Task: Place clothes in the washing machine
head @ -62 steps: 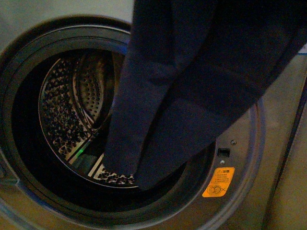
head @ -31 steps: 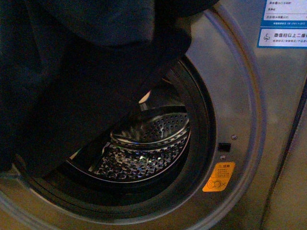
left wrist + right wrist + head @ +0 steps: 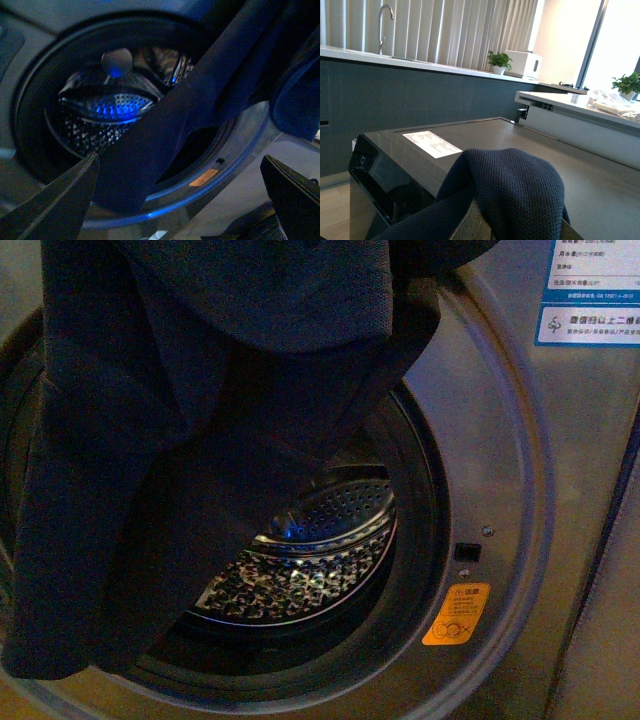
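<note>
The navy garment (image 3: pixel 200 440) hangs from above the porthole (image 3: pixel 425 500) of the grey front-loading washing machine (image 3: pixel 560 540). It covers the porthole's upper and left parts, and its lowest fold reaches the lower left of the rim. None of it lies on the drum floor that can be seen. The perforated steel drum (image 3: pixel 310 570) shows through the uncovered lower right of the porthole, with a blue light (image 3: pixel 288 532) glinting on it.

Just right of the porthole's lower edge is an orange warning sticker (image 3: pixel 455 613). It has a small heading, fine lines and crossed-out symbols, all too small to read. Above it, still beside the porthole, is a small dark latch slot (image 3: pixel 466 551). Up and right of the porthole is a blue-and-white label (image 3: pixel 590 290) printed in Chinese characters, too blurred to make out.

In the left wrist view the left gripper (image 3: pixel 180 157) faces the porthole with its two dark fingers (image 3: pixel 60 200) spread wide and nothing between them. The garment crosses the opening beyond them.

In the right wrist view the knitted fabric is bunched close to the camera and hides the right gripper, so I cannot tell how its jaws stand. Behind the fabric, the machine's flat top carries a white printed label (image 3: pixel 431 144) that cannot be read. Its glossy black front panel (image 3: pixel 380 180) bears a small pale logo (image 3: pixel 363 160) that is also too small to read.
</note>
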